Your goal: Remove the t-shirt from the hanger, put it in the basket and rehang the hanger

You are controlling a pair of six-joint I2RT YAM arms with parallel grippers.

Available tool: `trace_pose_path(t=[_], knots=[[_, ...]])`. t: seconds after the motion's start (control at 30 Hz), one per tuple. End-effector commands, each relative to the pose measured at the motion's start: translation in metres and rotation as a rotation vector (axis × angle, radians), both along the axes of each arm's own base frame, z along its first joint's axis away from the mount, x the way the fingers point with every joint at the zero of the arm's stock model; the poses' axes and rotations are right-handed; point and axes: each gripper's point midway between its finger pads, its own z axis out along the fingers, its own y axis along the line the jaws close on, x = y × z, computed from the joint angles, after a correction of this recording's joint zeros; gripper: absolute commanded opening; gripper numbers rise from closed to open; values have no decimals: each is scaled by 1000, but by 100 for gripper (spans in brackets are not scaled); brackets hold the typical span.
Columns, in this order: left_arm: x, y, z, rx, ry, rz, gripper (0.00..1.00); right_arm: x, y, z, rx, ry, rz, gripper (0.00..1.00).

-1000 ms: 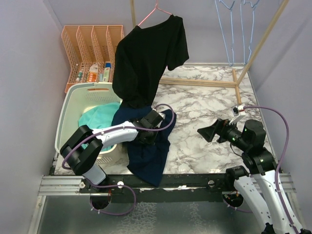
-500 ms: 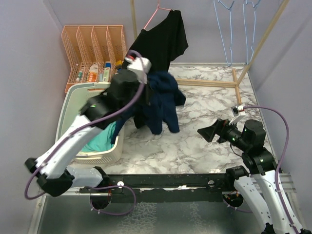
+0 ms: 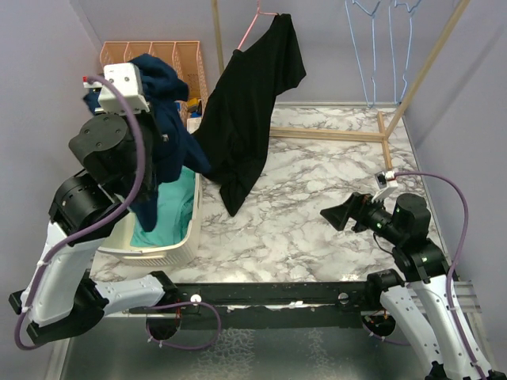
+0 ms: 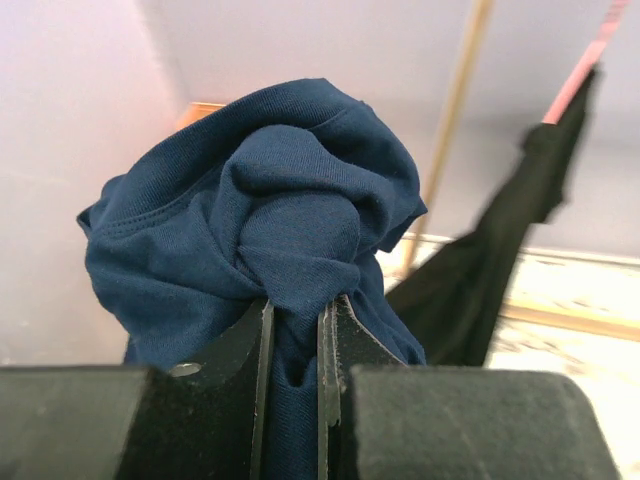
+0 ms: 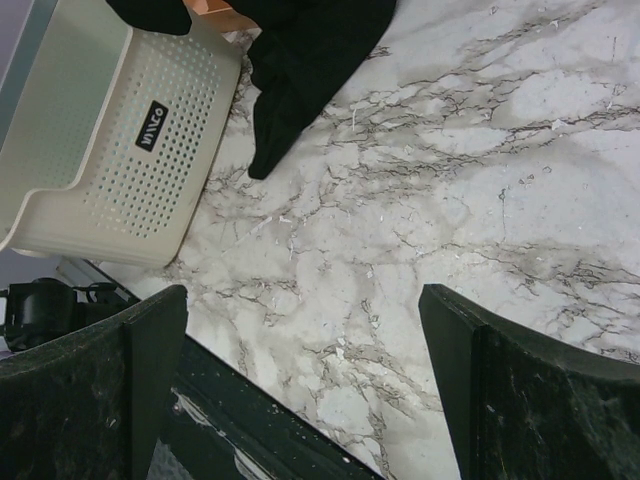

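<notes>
**Navy t-shirt held high at the upper left of the top view**
The left gripper (image 4: 295,310) has its 2 fingers clamped on a bunched dark navy cotton t-shirt (image 4: 270,200), above the cream perforated plastic laundry basket (image 3: 188,237). A black t-shirt (image 3: 245,111) hangs on the pink wire hanger (image 3: 249,28) at upper centre. The right gripper (image 5: 300,300) is spread wide, holding nothing. Likely best to lower over the basket's middle before letting go, so no hem catches the rim.

Top view high from behind, wrist views close, all sharing black t-shirt (image 3: 245,119)
</notes>
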Motion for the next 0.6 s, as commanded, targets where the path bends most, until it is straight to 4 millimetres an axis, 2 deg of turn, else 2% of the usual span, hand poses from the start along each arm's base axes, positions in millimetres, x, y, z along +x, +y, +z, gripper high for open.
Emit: trace_pose_path(t=[0.0, 0.1, 0.2, 0.27, 0.4, 0.57], knots=[[5, 44, 11, 167, -5, 316, 0, 5, 0, -2, 6, -5, -7, 100], [8, 43, -1, 178, 13, 351, 0, 6, 1, -2, 8, -3, -6, 100], [15, 43, -38, 232, 75, 401, 0, 5, 1, -2, 12, -5, -2, 100], [23, 44, -70, 263, 128, 403, 0, 5, 2, -1, 11, -8, 2, 100], [47, 67, -154, 273, 331, 389, 0, 4, 1, -2, 0, -9, 7, 100], [55, 82, -241, 154, 543, 356, 0, 3, 2, -4, 2, -5, 14, 100]])
